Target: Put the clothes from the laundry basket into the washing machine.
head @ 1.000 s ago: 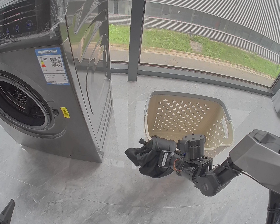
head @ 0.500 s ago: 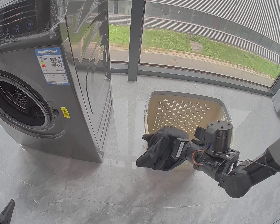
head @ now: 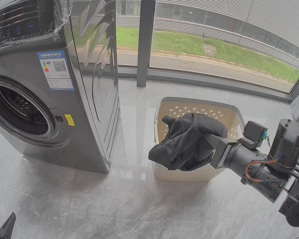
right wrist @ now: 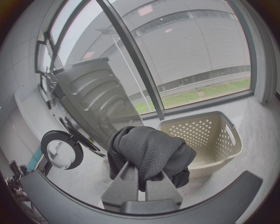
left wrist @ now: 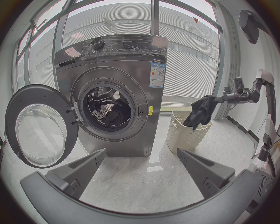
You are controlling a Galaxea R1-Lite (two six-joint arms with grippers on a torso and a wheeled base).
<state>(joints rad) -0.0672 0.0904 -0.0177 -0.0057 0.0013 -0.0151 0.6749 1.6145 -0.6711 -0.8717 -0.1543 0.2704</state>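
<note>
Marble floor (head: 127, 212): right gripper (right wrist: 142, 176) pinches dark garment (head: 186, 140) over basket (head: 200, 103) (washer (head: 89, 82) labelled); left gripper (left wrist: 140, 151) spread.

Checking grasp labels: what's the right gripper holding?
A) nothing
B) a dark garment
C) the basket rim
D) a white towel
B: the right gripper is shut on a dark garment, which hangs over the laundry basket.

Dark garment (head: 184, 144) bunched, hanging above cream laundry basket (head: 171, 174); washing machine (head: 27, 63) door (left wrist: 40, 125) open.
</note>
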